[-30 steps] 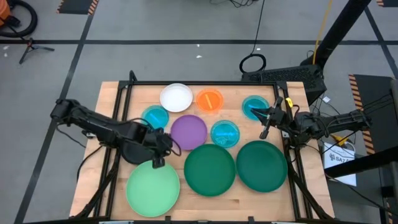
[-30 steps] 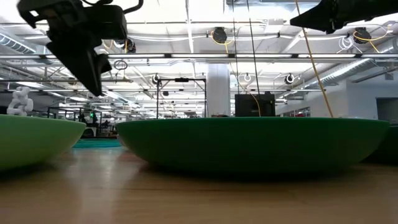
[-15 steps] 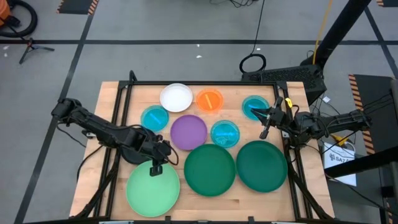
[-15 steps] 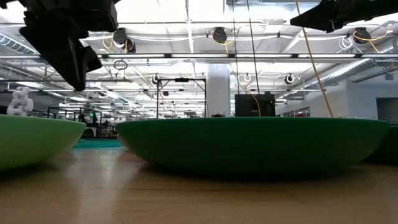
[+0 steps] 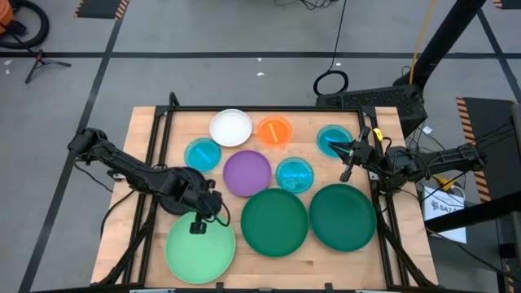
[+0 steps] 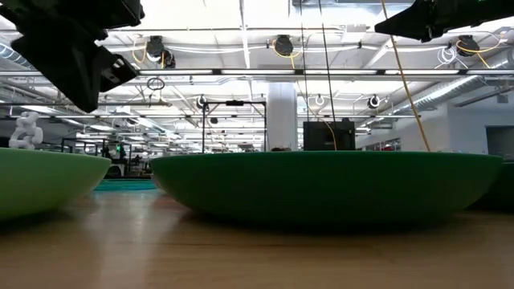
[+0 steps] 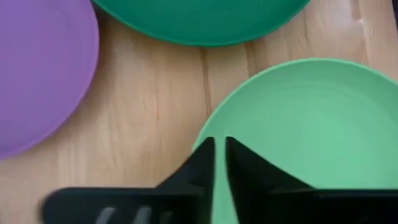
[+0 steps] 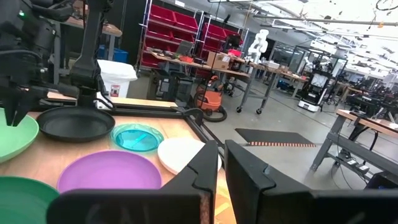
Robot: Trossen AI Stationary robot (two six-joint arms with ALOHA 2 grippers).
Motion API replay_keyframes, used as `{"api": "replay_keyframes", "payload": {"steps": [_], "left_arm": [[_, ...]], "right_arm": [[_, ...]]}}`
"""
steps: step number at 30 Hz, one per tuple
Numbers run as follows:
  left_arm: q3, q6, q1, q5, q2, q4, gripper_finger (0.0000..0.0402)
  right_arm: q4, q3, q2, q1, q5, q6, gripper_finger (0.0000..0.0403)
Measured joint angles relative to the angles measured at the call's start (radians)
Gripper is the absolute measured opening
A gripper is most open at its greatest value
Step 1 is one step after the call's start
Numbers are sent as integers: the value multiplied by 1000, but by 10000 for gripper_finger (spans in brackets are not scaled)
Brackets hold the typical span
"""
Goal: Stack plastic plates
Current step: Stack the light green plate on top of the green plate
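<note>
Several round plates lie on the wooden table: white (image 5: pixel 230 127), orange (image 5: pixel 274 131), three cyan-blue (image 5: pixel 203 153) (image 5: pixel 294 172) (image 5: pixel 334 140), purple (image 5: pixel 247 172), two dark green (image 5: pixel 274 221) (image 5: pixel 343 216) and light green (image 5: pixel 200 244). A black plate (image 8: pixel 74 124) lies mostly under my left arm (image 5: pixel 172 198). My left gripper (image 7: pixel 219 155) is shut and empty, and hovers over the light green plate's far rim (image 7: pixel 214 118). My right gripper (image 5: pixel 346 159) is shut and empty, raised near the table's right edge beside a cyan-blue plate.
A black frame (image 5: pixel 269 108) runs around the table top. Bare wood (image 7: pixel 155 112) shows between the purple, dark green and light green plates. The plates lie close together, some nearly rim to rim.
My left gripper has gone toward the table's near edge, from beside the black plate to above the light green plate's far rim. No plate has moved.
</note>
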Motion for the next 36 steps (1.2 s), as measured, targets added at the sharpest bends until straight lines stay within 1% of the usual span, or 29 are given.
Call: {"api": "replay_keyframes", "payload": {"steps": [1,3,6,8,13,18,21,26,36], "left_arm": [[0,4,2,-15,0,9,10],[0,2,3,-28,0,63,13],[0,1,4,-33,0,155,37],[0,-11,4,-32,0,172,61],[0,-57,3,-33,0,120,132],[0,6,2,-76,33,113,201],[0,30,5,-77,87,109,226],[0,62,5,-45,154,105,232],[0,84,5,-43,191,66,232]], "right_arm": [[0,0,0,0,0,0,23],[0,0,0,0,0,0,23],[0,0,0,0,0,0,23],[0,0,0,0,0,0,23],[0,0,0,0,0,1,23],[-4,0,0,0,0,16,23],[-4,0,0,0,0,26,23],[-5,0,0,0,0,25,23],[-7,0,0,0,0,23,23]]}}
